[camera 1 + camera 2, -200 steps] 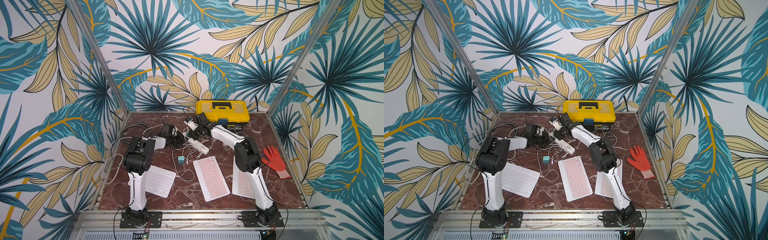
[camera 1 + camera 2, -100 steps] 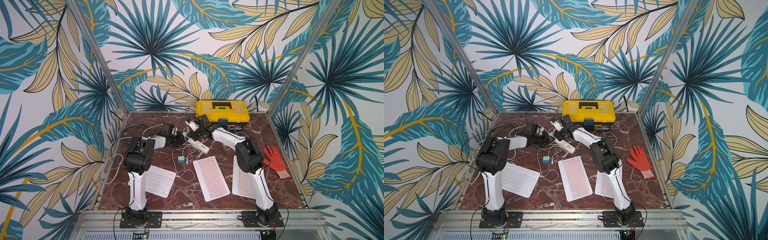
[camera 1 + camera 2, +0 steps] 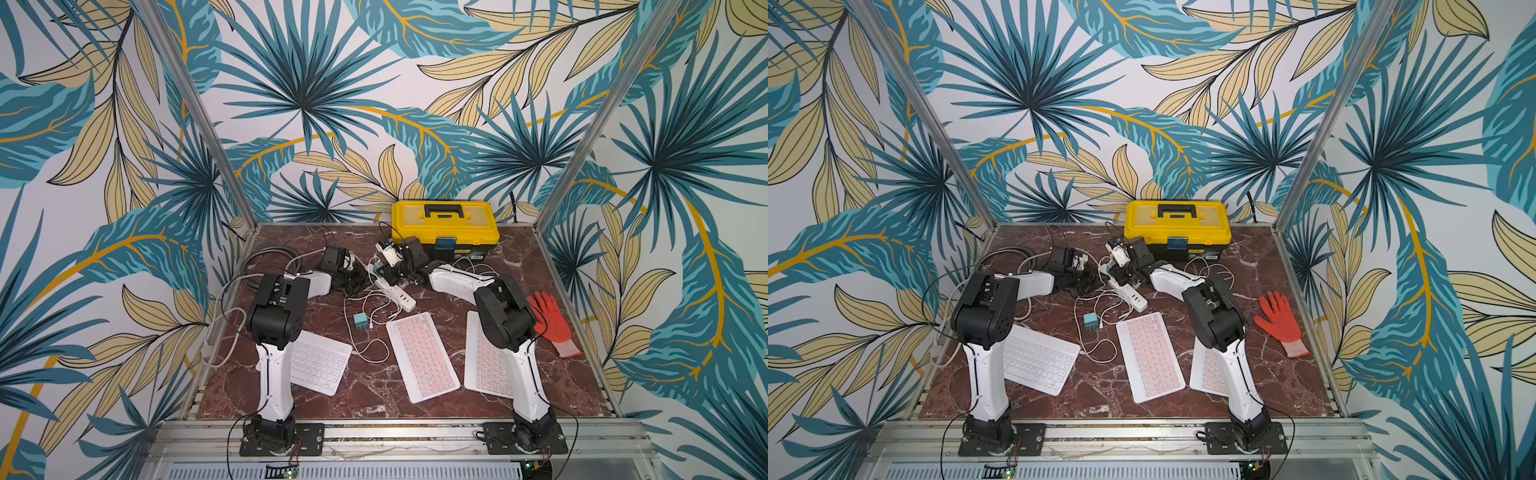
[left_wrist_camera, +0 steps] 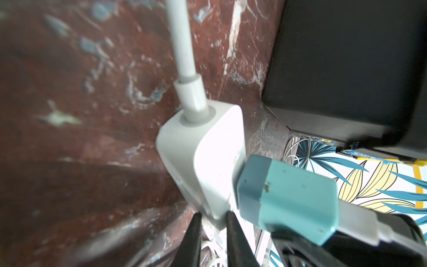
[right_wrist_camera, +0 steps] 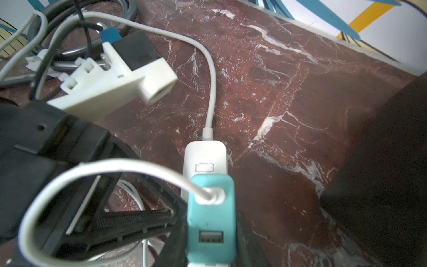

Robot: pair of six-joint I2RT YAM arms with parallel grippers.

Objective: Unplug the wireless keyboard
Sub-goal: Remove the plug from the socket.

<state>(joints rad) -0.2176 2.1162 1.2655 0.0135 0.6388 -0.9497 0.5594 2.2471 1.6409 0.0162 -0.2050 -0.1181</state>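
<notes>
At the back of the red marble bench (image 3: 536, 266), your right gripper (image 5: 208, 218) is closed about the teal charger (image 5: 210, 203), which sits in the end socket of the white power strip (image 5: 204, 157); one finger lies on each narrow side, a hold that reads as the start of a straight pull out of the socket. Your left gripper (image 4: 213, 233) has its tips drawn together with barely a gap and set against the side of the strip near its cord end, seemingly to pin the strip so it does not lift with the plug; whether it pinches anything, you cannot tell. A thin white cable (image 5: 111, 165) loops out of one of the charger's two ports, the other port empty. Three keyboards lie toward the front: a white keyboard (image 3: 318, 365), a pink keyboard (image 3: 422, 357) in the middle, and a second pink keyboard (image 3: 482, 361) partly behind the right arm; the tangle of leads does not show which one this cable feeds. A spare teal charger (image 3: 360, 322) lies unplugged between strip and keyboards; an orange glove (image 3: 548, 324) sits well off to the right; a yellow toolbox (image 3: 444, 220) stands against the back wall. As for writing, the toolbox front carries a small label strip, too small to read; charger, strip and keyboards show no legible brand.
</notes>
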